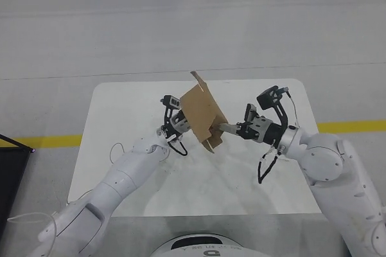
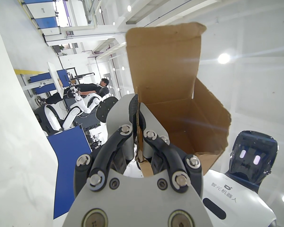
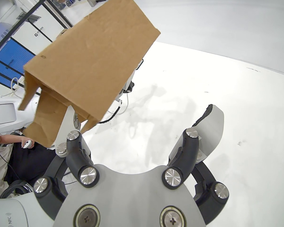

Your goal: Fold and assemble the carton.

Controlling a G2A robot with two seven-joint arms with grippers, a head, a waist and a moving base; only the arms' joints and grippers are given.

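Note:
A brown carton (image 1: 202, 115) is held up in the air over the white table (image 1: 128, 128), tilted, its flaps unfolded. My left gripper (image 1: 178, 122) is shut on one side wall of it; the left wrist view looks into the carton (image 2: 165, 83) past that gripper (image 2: 138, 105), which pinches the wall's edge. My right gripper (image 1: 234, 128) stands open at the carton's lower end. In the right wrist view one finger of the right gripper (image 3: 139, 112) reaches in behind a hanging flap of the carton (image 3: 92, 67), while the other finger (image 3: 213, 119) stays apart in the open.
The white table has bare surface all around beneath the carton. A black frame (image 1: 0, 148) stands on the floor past the table's left side, and a yellow line (image 1: 58, 139) crosses the grey floor.

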